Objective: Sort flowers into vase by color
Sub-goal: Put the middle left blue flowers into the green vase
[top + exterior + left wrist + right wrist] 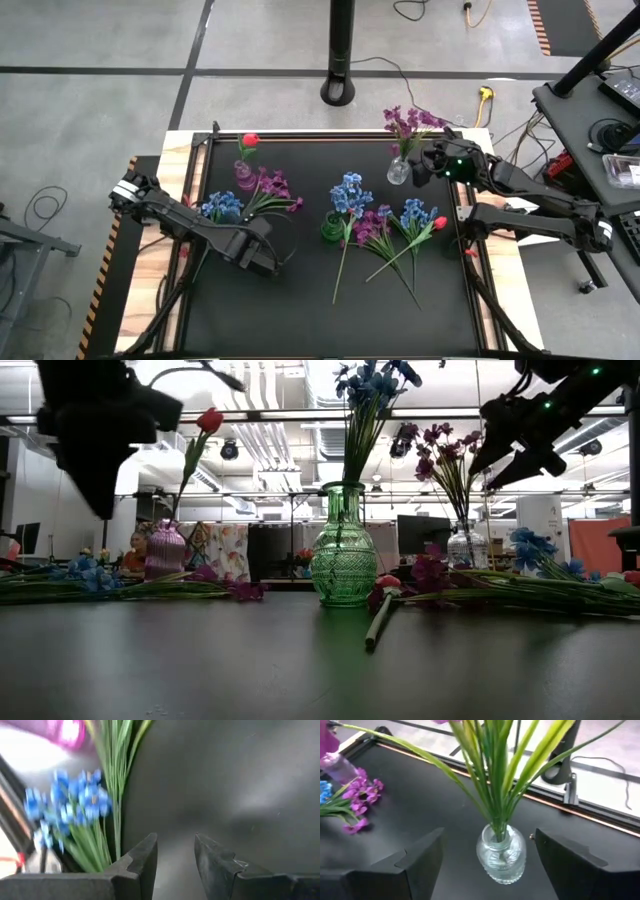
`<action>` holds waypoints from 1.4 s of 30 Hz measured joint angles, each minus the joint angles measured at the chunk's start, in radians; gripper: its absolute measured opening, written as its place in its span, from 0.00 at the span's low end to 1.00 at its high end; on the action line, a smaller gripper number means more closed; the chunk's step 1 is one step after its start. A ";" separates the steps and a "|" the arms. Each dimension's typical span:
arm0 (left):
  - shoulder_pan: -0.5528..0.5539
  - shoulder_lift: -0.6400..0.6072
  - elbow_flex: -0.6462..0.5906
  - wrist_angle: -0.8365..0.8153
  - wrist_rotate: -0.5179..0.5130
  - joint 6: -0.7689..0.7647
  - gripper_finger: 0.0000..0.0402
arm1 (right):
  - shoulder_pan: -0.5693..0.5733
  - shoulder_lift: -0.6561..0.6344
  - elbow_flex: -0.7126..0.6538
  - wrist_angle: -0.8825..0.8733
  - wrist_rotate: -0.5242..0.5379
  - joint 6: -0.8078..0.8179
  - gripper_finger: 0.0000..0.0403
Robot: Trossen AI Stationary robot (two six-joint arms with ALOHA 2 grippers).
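Observation:
Three vases stand on the black mat: a pink one point(243, 176) holding a red tulip point(250, 140), a green one point(331, 228) holding a blue flower point(350, 193), and a clear one point(398, 172) holding purple sprays point(410, 122). Loose blue point(222, 206) and purple point(276, 186) flowers lie flat at the left. More purple point(375, 226), blue point(415, 213) and a red tulip point(439, 222) lie right of the green vase. My left gripper point(175, 840) hovers open over bare mat beside the left blue flower point(70, 802). My right gripper point(489, 834) is open, raised just short of the clear vase point(501, 854), touching nothing.
The mat's raised frame point(330, 134) runs round the work area. A black pole base point(340, 92) stands on the floor beyond the far edge. Bare mat point(330, 320) stretches along the near side, where the loose flowers' long stems point(343, 265) point.

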 joint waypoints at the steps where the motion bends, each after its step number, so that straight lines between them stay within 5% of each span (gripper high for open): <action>1: 0.000 0.000 0.000 -0.013 0.024 -0.034 0.28 | 0.000 0.000 0.000 -0.006 -0.008 0.006 0.74; 8: -0.010 0.000 -0.038 -0.089 0.053 -0.231 0.28 | 0.018 -0.001 0.000 -0.049 -0.011 0.015 0.75; 27: 0.046 -0.005 -0.408 0.050 0.217 -0.355 0.28 | 0.093 -0.001 0.000 -0.012 -0.011 0.045 0.76; 42: 0.046 -0.004 -0.433 0.079 0.204 -0.380 0.39 | 0.108 -0.001 0.000 -0.011 -0.008 0.055 0.77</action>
